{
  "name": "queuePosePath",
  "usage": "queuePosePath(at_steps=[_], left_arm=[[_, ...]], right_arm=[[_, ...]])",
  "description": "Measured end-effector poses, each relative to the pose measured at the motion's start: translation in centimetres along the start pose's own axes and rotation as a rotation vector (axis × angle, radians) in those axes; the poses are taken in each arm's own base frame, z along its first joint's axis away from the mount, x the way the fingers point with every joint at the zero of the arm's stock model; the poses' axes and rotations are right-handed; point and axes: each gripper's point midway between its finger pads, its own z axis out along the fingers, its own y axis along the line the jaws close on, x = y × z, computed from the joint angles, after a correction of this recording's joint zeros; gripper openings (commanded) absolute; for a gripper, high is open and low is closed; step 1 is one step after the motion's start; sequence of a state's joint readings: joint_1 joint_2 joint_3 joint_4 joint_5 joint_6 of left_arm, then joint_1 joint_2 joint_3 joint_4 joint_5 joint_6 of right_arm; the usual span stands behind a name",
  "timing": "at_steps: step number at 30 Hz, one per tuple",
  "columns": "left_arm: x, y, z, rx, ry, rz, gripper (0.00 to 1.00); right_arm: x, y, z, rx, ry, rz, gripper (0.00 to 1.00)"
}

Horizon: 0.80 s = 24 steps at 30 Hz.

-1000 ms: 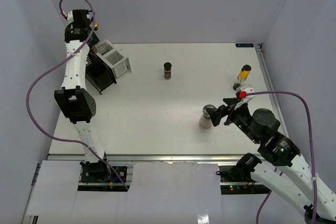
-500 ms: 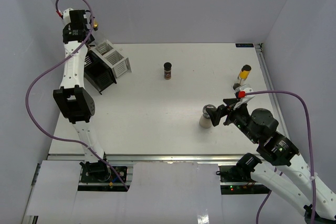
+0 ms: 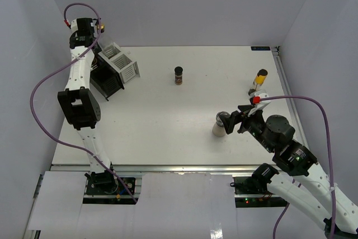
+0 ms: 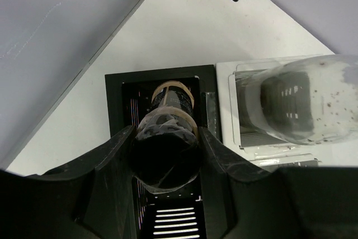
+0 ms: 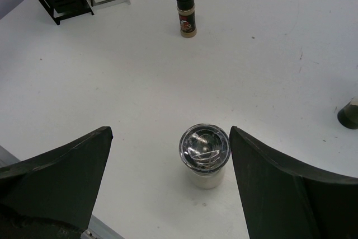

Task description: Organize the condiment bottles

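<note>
My left gripper (image 3: 95, 40) is raised at the far left and shut on a dark bottle (image 4: 166, 149) with a black cap. The gold pourer (image 3: 102, 27) of the clear bottle in the white rack box shows beside the wrist. The dark bottle hangs over the open top of the black rack box (image 4: 120, 99). My right gripper (image 3: 234, 118) stands open just right of the cream shaker (image 3: 219, 125). In the right wrist view the shaker (image 5: 204, 156) stands on the table ahead of the spread fingers (image 5: 72, 166), untouched. The brown spice jar (image 3: 178, 75) stands mid-table. The slim yellow-filled bottle (image 3: 259, 80) stands at the right edge.
A white slotted rack box (image 3: 124, 62) stands next to the black one (image 3: 106, 79) at the table's far left. Grey walls close in the left, back and right sides. The table's raised right rim (image 3: 286, 90) runs close to the yellow-filled bottle.
The left wrist has shifted slightly above the rack boxes, still gripping the bottle. The right arm and the other bottles have not visibly moved.
</note>
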<state>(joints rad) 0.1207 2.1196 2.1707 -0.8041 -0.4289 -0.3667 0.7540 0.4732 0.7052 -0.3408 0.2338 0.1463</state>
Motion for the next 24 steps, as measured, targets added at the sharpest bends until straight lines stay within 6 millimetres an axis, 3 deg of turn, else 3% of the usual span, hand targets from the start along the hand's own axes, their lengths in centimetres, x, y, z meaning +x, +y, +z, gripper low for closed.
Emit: queuePosePath(at_steps=[5,15,24], left_arm=[[-0.4,0.2,0.5,0.014,-0.012,0.002,0.07],[-1.2,-0.7,1.3,0.064,-0.04,0.014,0.11],[-1.5,-0.7,1.9,0.082,-0.041,0.01,0.0]], right_arm=[[0.0,-0.1,0.0,0.004,-0.001,0.0,0.92],[0.2,-0.1,0.2,0.009,0.008,-0.002,0.92],[0.6,-0.2,0.6,0.015,0.03,-0.006,0.92]])
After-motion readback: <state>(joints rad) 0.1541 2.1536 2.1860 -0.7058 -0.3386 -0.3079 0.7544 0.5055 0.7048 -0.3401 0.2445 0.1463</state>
